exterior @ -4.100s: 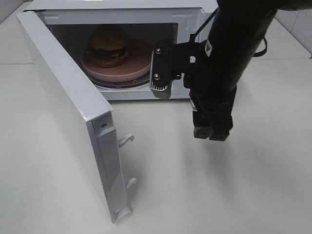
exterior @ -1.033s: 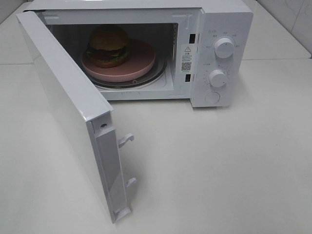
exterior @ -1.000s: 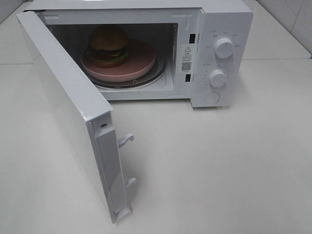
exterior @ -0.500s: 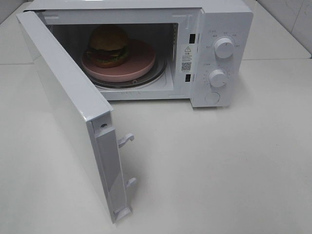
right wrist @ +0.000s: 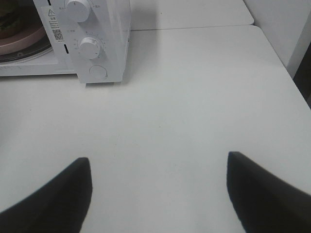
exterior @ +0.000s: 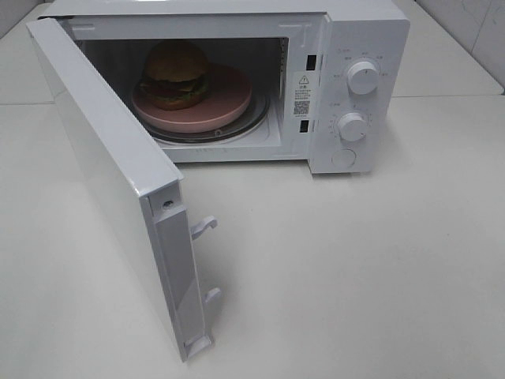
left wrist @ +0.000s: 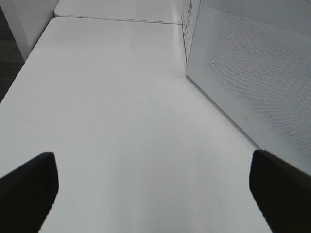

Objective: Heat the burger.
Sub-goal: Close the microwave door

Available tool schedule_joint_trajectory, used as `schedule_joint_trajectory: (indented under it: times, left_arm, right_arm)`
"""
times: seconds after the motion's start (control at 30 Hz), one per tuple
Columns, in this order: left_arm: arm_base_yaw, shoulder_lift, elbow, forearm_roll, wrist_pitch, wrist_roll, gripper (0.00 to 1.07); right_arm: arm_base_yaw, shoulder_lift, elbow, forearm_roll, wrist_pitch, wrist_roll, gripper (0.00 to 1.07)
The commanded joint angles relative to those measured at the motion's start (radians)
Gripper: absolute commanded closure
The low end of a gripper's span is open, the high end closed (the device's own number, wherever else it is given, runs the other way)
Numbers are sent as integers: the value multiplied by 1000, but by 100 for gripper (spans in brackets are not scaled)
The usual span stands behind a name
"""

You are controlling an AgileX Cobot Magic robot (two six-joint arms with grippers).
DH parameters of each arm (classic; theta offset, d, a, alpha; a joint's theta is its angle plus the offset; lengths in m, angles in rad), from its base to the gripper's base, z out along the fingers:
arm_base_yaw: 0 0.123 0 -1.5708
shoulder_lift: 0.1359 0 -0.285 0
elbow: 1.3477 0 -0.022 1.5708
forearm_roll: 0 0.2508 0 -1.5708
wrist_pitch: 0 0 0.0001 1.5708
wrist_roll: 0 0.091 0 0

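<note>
Right pincer (right wrist: 158, 161) withdrawn; burger (exterior: 175, 73) sits in microwave (exterior: 371, 30)

One microwave (exterior: 347, 31) standing open, one burger (exterior: 175, 75) sitting on one plate (exterior: 227, 99), two knobs (exterior: 362, 77) (exterior: 352, 126) and one button (exterior: 343, 159) showing, two hooks (exterior: 203, 227) (exterior: 211, 296) sticking out of one door (exterior: 102, 158), two grippers (left wrist: 155, 194) (right wrist: 158, 194) hovering over one table (exterior: 355, 276)

Microwave (exterior: 347, 47) white; knobs (exterior: 362, 77) white. Door (left wrist: 252, 73) pale grey-white, fine dotted mesh pattern. Burger (exterior: 175, 73): brown bun, dark green and red filling. Plate (exterior: 225, 103) dusty pink. Label (exterior: 301, 95) white, black QR pattern. Table (exterior: 355, 268) plain off-white. Left gripper (left wrist: 154, 191), right gripper (right wrist: 158, 194) black.
</note>
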Motion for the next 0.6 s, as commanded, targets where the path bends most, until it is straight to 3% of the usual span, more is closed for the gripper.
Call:
schedule_joint_trajectory:
  times: [0.03, 0.6]
  left_arm:
    - [1, -6, 4, 0, -12, 4, 4]
    - [1, -6, 4, 17, -12, 4, 4]
  right_arm:
    - [0, -30, 1, 1, -6, -5, 32]
    - [0, -30, 1, 1, -6, -5, 32]
